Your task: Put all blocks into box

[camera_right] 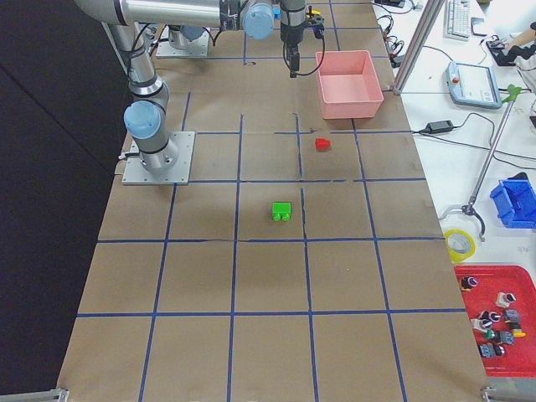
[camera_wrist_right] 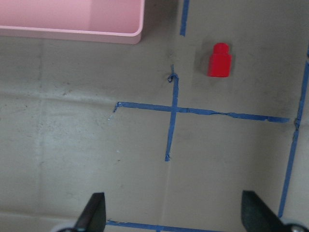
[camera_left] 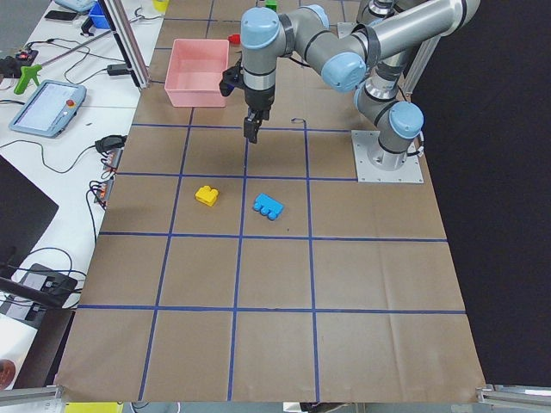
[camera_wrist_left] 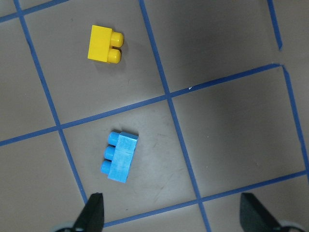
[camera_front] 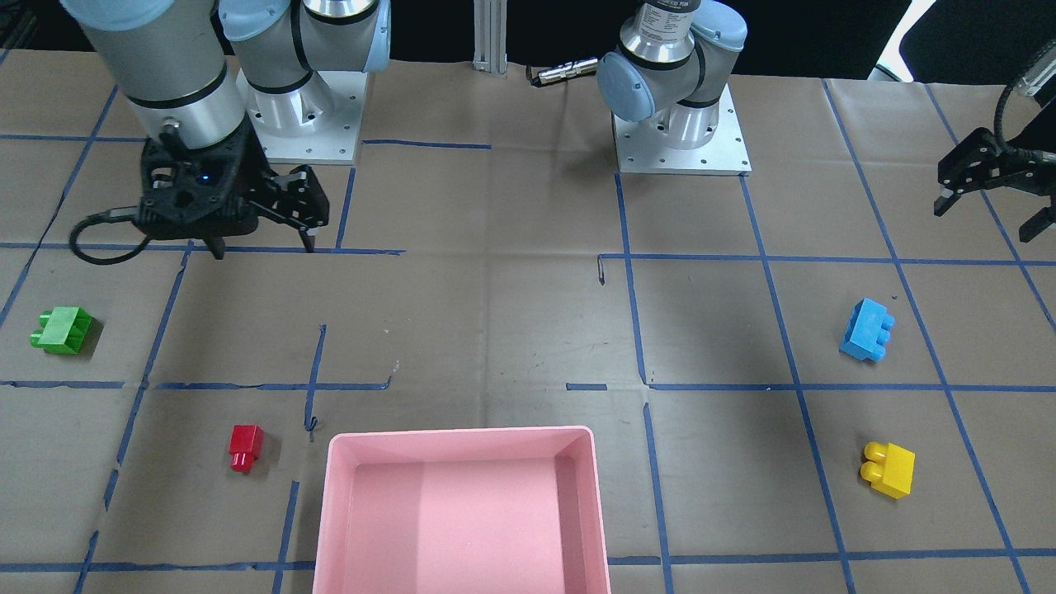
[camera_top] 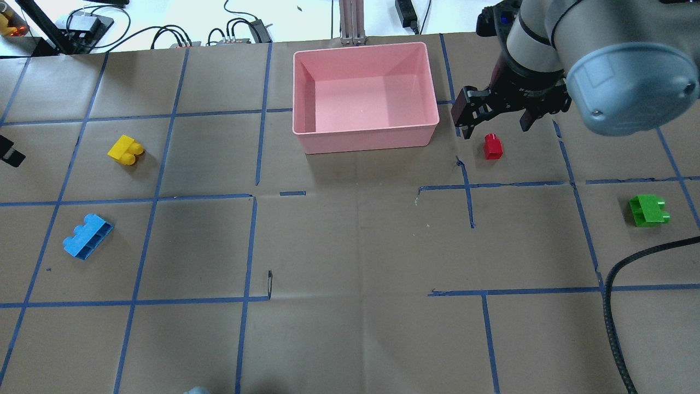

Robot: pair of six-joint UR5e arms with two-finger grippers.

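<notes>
Left hand (camera_front: 983,216) and right hand (camera_front: 266,246), both spread apart, above brown-paper table (camera_front: 495,313) with blue tape grid (camera_front: 767,259).

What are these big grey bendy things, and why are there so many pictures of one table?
Those are two robot arms bolted to a table covered in brown paper. Each ends in a black two-finger pincer called a gripper. Four pictures come from cameras around the table: facing the robot, above it, and at each end. Two come from cameras on the wrists, looking down. Four toy bricks lie on the paper: green block, red block, blue block, yellow block. The pink box is empty. The left gripper and the right gripper are both open, holding nothing.
</notes>
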